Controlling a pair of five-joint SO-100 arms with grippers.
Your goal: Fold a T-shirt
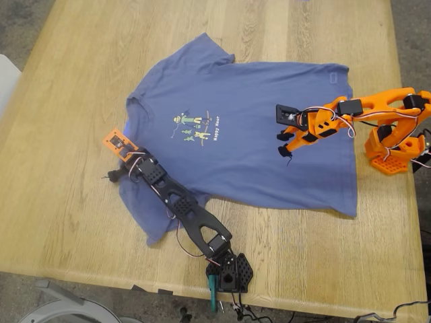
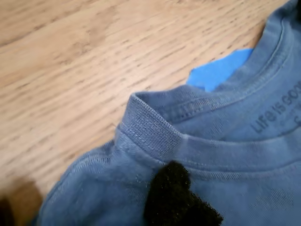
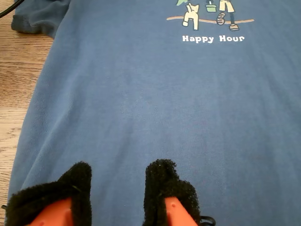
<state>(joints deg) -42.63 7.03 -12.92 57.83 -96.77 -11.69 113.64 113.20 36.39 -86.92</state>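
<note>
The slate-blue T-shirt lies flat and face up on the wooden table, collar toward the exterior view's left, hem toward its right. Its print shows cartoon figures; the second wrist view reads "Happy Hour". My first gripper, on the black arm, is at the collar; one black pad rests on the fabric by the ribbed neckband and the jaws look spread wide. My second gripper, on the orange arm, hovers over the shirt's lower middle, open, with both padded fingertips apart above smooth fabric.
A piece of blue tape shows on the table just outside the collar. The black arm's base is clamped at the near table edge, the orange arm's base at the exterior view's right edge. Bare wood surrounds the shirt.
</note>
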